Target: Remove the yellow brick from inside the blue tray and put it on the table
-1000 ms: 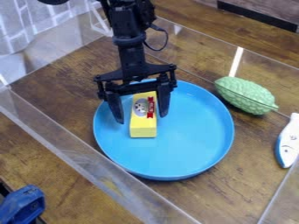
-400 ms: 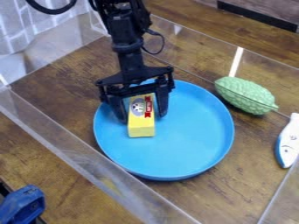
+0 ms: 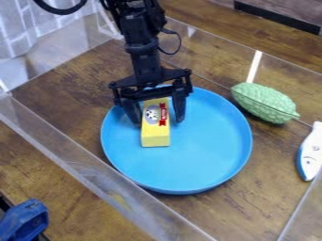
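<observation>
The yellow brick (image 3: 154, 137) lies inside the blue tray (image 3: 201, 155), toward the side of the tray nearest the robot arm (image 3: 138, 42). Its top carries a red-and-white label and a round emblem, and its plain yellow end points toward the bottom of the view. The black gripper (image 3: 156, 117) is over the label end of the brick, its jaws standing wide open, one finger on each side of the brick. Whether either finger touches the brick cannot be told from this angle. The arm, black with a cable looping beside it, reaches in from the top of the view and partly covers the tray's upper rim.

The tray is round and bright blue with a low raised rim, and it sits on the table (image 3: 63, 141), a dark brown wood-grain top. Just beside the tray, to its upper right in the view, is a green ribbed oval thing (image 3: 265, 103). Farther to the right of the tray, near the picture's edge, is a white and blue object (image 3: 308, 152), partly cut off. Well apart from the tray, at the lower left, is a blue object (image 3: 23, 220), beyond the clear wall (image 3: 107, 179) that runs past the tray's lower left side.
</observation>
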Available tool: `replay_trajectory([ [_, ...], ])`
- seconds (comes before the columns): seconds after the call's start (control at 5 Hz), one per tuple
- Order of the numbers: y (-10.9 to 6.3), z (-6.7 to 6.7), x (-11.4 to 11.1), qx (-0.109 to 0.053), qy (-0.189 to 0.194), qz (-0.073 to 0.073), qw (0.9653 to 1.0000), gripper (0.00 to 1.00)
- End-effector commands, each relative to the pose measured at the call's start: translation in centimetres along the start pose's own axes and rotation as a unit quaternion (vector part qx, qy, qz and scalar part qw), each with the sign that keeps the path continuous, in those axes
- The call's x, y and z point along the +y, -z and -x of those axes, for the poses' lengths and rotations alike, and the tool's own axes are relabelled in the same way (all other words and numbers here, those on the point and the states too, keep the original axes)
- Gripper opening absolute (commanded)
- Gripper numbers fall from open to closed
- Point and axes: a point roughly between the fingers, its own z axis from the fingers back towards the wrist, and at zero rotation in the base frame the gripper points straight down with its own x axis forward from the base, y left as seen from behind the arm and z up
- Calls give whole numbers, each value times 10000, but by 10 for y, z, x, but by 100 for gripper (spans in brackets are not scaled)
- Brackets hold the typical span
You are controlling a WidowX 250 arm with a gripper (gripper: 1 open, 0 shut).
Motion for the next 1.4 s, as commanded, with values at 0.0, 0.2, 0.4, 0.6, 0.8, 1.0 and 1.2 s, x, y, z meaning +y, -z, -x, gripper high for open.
replay_trajectory([
  [0.0, 13, 9, -11, -16, 178, -16, 9998, 100],
  [0.2, 19, 12, -17, -46, 213, -21, 9998, 100],
  [0.4, 14, 13, -15, -124, 108, -39, 9999, 100],
  [0.6, 14, 16, -14, -93, 261, -74, 9996, 0],
  [0.8, 5, 19, -12, -98, 486, -146, 9987, 0],
  [1.0, 3, 13, -7, -210, 278, -216, 9992, 0],
  [1.2, 1, 7, -2, -321, 72, -299, 9990, 0],
])
